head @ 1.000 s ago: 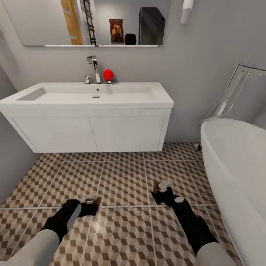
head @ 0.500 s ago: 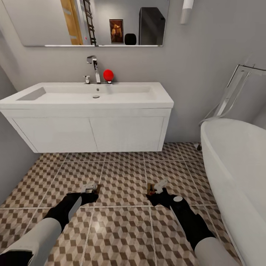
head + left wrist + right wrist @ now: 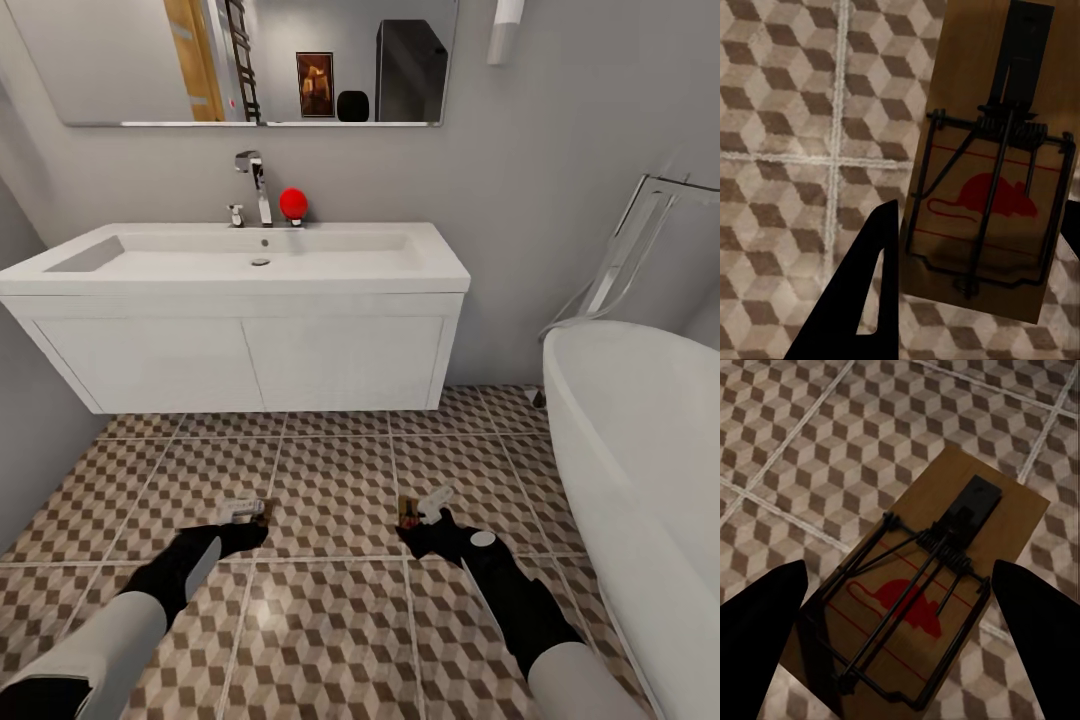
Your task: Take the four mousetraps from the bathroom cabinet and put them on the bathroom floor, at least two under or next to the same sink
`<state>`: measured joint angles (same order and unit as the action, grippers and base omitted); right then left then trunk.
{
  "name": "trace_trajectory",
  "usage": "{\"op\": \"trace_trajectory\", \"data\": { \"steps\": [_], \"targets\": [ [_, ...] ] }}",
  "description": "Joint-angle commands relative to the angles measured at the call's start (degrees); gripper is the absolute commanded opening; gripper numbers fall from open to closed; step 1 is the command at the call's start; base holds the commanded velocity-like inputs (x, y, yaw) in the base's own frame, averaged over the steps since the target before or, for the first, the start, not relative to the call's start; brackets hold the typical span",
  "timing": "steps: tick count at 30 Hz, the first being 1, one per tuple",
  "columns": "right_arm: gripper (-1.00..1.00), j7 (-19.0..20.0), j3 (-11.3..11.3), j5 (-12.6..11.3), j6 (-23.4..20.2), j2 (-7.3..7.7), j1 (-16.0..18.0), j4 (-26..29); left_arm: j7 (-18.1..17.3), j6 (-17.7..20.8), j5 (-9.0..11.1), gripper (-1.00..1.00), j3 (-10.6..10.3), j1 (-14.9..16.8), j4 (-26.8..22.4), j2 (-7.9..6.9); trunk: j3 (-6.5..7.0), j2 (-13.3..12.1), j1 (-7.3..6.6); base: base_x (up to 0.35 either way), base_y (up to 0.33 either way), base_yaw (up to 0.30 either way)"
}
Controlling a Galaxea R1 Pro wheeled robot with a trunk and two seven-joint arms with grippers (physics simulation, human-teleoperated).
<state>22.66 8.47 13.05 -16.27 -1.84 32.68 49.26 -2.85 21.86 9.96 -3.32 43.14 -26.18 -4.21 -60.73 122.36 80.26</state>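
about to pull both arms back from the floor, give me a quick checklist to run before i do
1. Left mousetrap on the patterned bathroom floor: not ok, it is still above the tiles.
2. Right mousetrap on the same floor: not ok, still held above it.
3. Right pincer let go: not ok, fingers still grip the board.
4. Left pincer let go: cannot tell, only one finger is clearly visible beside the board.
5. Both traps near the sink: cannot tell, they are in front of the vanity, apart from it.
6. Four traps placed: not ok, two seen.
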Motion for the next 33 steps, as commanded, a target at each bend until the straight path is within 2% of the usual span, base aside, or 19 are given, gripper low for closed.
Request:
{"op": "trace_trajectory", "data": {
  "steps": [1, 11, 33],
  "targets": [
    [-1.00, 0.46, -0.07, 0.57, -0.20, 0.02, 0.01, 0.28, 0.25, 0.29, 0.41, -1.00, -0.39, 0.01, -0.10, 0.11, -0.05, 0.02, -0.01, 0.000, 0.000, 0.000],
    [-1.00, 1.31, -0.18, 0.65, -0.27, 0.15, 0.01, 0.66, 0.25, 0.29, 0.41, -1.00, -0.46, 0.01, 0.00, 0.49, -0.05, 0.02, -0.01, 0.000, 0.000, 0.000],
    [-1.00, 1.33, -0.21, 0.66, -0.30, 0.17, 0.01, 0.75, 0.23, 0.29, 0.41, -1.00, -0.46, 0.01, 0.04, 0.83, -4.27, 8.84, 4.82, 0.000, 0.000, 0.000]
  ]
}}
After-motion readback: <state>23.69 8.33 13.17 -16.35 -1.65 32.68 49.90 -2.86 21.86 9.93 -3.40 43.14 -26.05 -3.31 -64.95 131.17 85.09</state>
